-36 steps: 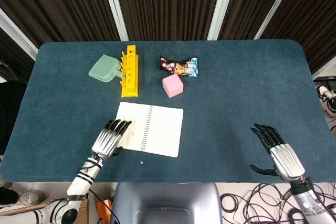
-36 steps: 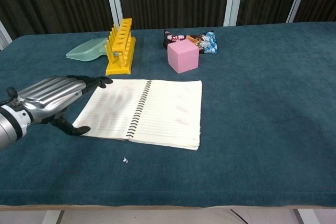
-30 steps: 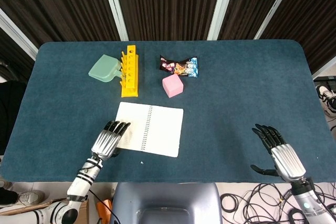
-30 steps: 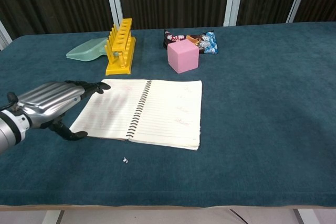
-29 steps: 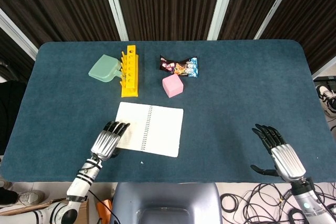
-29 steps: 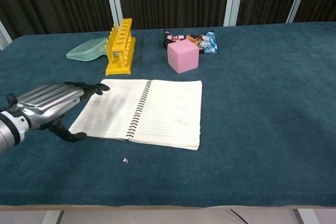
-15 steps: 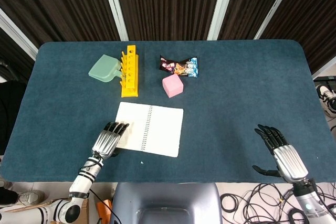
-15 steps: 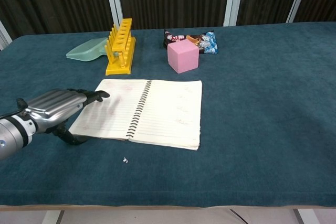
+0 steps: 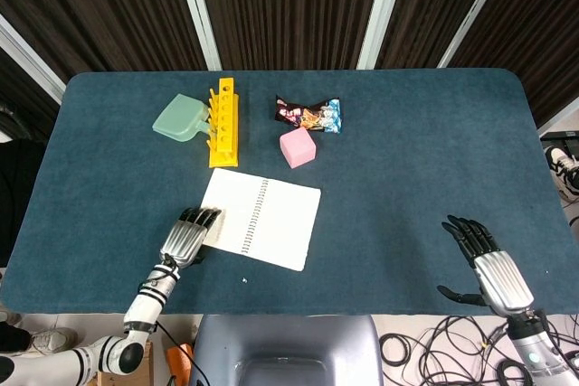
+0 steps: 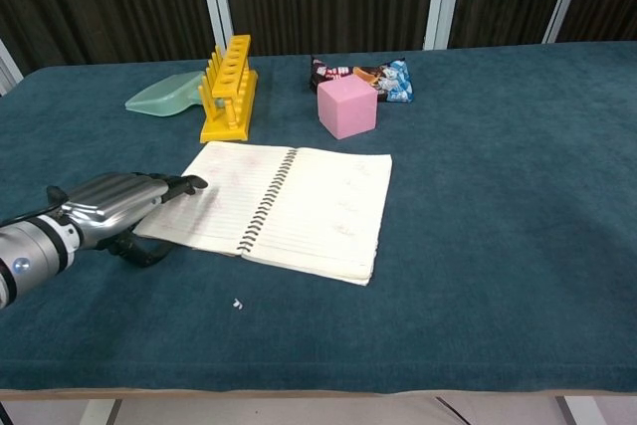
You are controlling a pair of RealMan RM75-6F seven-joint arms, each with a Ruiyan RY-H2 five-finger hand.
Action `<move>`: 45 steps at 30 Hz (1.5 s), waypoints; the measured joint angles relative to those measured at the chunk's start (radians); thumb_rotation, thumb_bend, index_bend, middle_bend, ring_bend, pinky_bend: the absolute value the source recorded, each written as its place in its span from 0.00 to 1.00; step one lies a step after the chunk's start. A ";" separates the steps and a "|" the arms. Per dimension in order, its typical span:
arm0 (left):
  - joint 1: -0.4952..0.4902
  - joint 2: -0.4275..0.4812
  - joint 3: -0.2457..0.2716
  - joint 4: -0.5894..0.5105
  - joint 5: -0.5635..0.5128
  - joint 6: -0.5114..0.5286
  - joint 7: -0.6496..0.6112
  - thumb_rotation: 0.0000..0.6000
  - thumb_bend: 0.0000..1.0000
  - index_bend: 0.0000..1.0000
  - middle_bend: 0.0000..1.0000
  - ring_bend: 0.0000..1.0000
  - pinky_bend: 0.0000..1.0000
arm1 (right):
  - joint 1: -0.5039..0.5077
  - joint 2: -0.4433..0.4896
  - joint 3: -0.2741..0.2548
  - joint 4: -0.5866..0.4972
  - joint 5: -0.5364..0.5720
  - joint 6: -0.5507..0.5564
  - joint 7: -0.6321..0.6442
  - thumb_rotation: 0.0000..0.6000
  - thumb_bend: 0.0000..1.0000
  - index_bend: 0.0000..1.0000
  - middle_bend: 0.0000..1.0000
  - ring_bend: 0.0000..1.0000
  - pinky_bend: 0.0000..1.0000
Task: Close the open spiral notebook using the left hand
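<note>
The open spiral notebook [image 9: 262,217] [image 10: 289,205] lies flat near the table's front left, lined pages up, its wire spine running down the middle. My left hand [image 9: 187,234] [image 10: 111,201] is at the notebook's left edge. Its fingers lie over the outer left page and its thumb sits low at the page's near corner. Whether the page is pinched cannot be told. My right hand [image 9: 487,265] hovers at the front right, far from the notebook, fingers spread and holding nothing. The chest view does not show it.
Behind the notebook stand a yellow rack [image 9: 223,122] [image 10: 229,88], a pale green scoop [image 9: 181,118] [image 10: 164,94], a pink cube [image 9: 298,147] [image 10: 346,106] and a snack packet [image 9: 309,115] [image 10: 367,75]. A small white scrap [image 10: 237,303] lies near the front edge.
My left hand has drawn back slightly and lowered onto the left page. The notebook has rotated a little clockwise and shifted right. My right hand has slid slightly to the right.
</note>
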 measured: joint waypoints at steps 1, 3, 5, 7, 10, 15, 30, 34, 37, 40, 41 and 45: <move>-0.001 0.000 0.000 0.002 -0.002 0.000 -0.003 1.00 0.28 0.10 0.14 0.10 0.15 | 0.000 0.000 0.000 0.001 0.001 0.000 0.000 1.00 0.00 0.05 0.03 0.00 0.08; -0.004 -0.001 0.000 0.008 -0.005 0.000 -0.006 1.00 0.28 0.10 0.14 0.10 0.15 | -0.001 0.000 0.000 0.001 0.000 0.000 -0.001 1.00 0.00 0.05 0.03 0.00 0.08; -0.006 -0.002 0.000 0.010 -0.006 0.000 -0.008 1.00 0.28 0.10 0.14 0.10 0.16 | -0.001 0.000 0.000 0.001 -0.001 0.001 0.001 1.00 0.00 0.05 0.03 0.00 0.08; -0.008 -0.004 -0.002 0.013 -0.002 0.003 -0.023 1.00 0.27 0.12 0.14 0.11 0.17 | -0.001 0.000 0.000 0.002 -0.001 0.001 0.002 1.00 0.00 0.05 0.03 0.00 0.08; -0.011 -0.014 -0.004 0.031 0.014 0.007 -0.058 1.00 0.27 0.15 0.16 0.13 0.18 | -0.002 0.000 0.000 0.004 0.000 0.002 0.004 1.00 0.00 0.05 0.03 0.00 0.08; -0.014 -0.046 -0.004 0.091 0.067 0.033 -0.148 1.00 0.40 0.28 0.23 0.21 0.24 | -0.003 0.000 0.000 0.008 0.000 0.003 0.007 1.00 0.00 0.05 0.03 0.00 0.08; -0.015 -0.198 0.060 0.466 0.386 0.292 -0.528 1.00 0.52 0.42 0.35 0.45 0.37 | 0.002 0.002 0.003 0.003 -0.004 -0.001 0.012 1.00 0.00 0.05 0.03 0.00 0.08; -0.026 -0.230 0.078 0.548 0.440 0.343 -0.542 1.00 0.58 0.51 0.45 0.55 0.42 | 0.003 0.005 0.003 0.000 -0.003 -0.001 0.015 1.00 0.00 0.05 0.03 0.00 0.08; -0.033 -0.251 0.093 0.605 0.472 0.373 -0.536 1.00 0.61 0.57 0.52 0.60 0.49 | 0.002 0.006 0.003 0.000 -0.002 -0.002 0.016 1.00 0.00 0.05 0.03 0.00 0.08; -0.033 -0.268 0.103 0.649 0.492 0.419 -0.531 1.00 0.61 0.59 0.55 0.62 0.53 | 0.002 0.006 0.003 0.000 -0.003 -0.002 0.019 1.00 0.00 0.05 0.03 0.00 0.08; -0.032 -0.272 0.107 0.658 0.498 0.433 -0.532 1.00 0.61 0.59 0.55 0.62 0.53 | 0.002 0.006 0.003 0.000 -0.003 -0.001 0.020 1.00 0.00 0.06 0.03 0.00 0.08; -0.024 -0.274 0.123 0.683 0.529 0.497 -0.531 1.00 0.60 0.59 0.55 0.61 0.52 | 0.003 0.006 0.003 0.000 -0.004 0.000 0.022 1.00 0.00 0.06 0.03 0.00 0.08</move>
